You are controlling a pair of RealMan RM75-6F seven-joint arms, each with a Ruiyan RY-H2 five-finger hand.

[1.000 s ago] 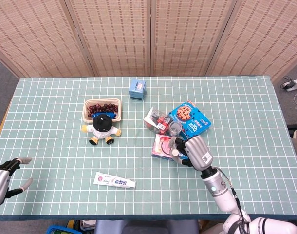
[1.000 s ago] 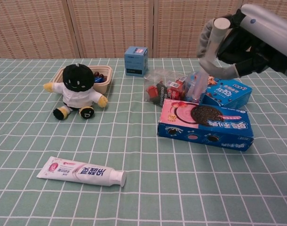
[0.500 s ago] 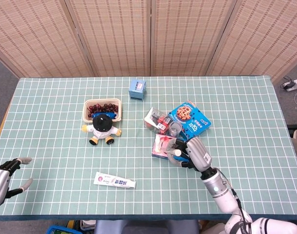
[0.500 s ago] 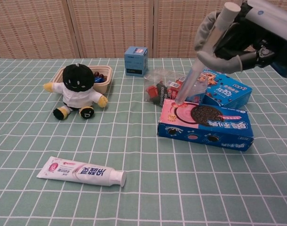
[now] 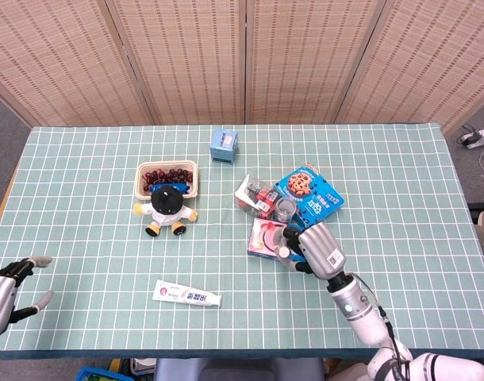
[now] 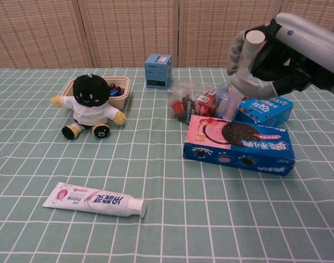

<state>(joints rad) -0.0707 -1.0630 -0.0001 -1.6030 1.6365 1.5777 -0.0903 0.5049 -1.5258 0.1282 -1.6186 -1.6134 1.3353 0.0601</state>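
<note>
Oreo box (image 6: 239, 144), pink and blue, lay flat at about four o'clock from the middle of the green checked table (image 5: 83, 159), its cookie picture facing up, and the right hand (image 6: 271, 57) hung above its twelve-o'clock edge. That hand gripped a clear tube with a white cap (image 6: 241, 68) in its curled fingers; the tube stood nearly upright, cap uppermost, its lower end down among the snack packs behind the box, though whether it touched anything there could not be told. At one o'clock from the Oreo box, just beside it, sat a blue cookie box (image 6: 264, 108), partly hidden by the hand. At eleven o'clock lay a clear bag of small red packets (image 6: 190, 102), near the box's far edge. A plush doll (image 6: 91, 106) with a black head and white shirt sat well apart at nine o'clock, with a beige tray of dark grapes (image 5: 167, 175) touching its back. A toothpaste tube (image 6: 96, 199) lay at seven o'clock toward the near edge. A small blue carton (image 6: 158, 70) stood at twelve o'clock by the far side. The left hand (image 5: 5, 290) hung above the table's eight-o'clock corner, holding nothing, fingers spread.
</note>
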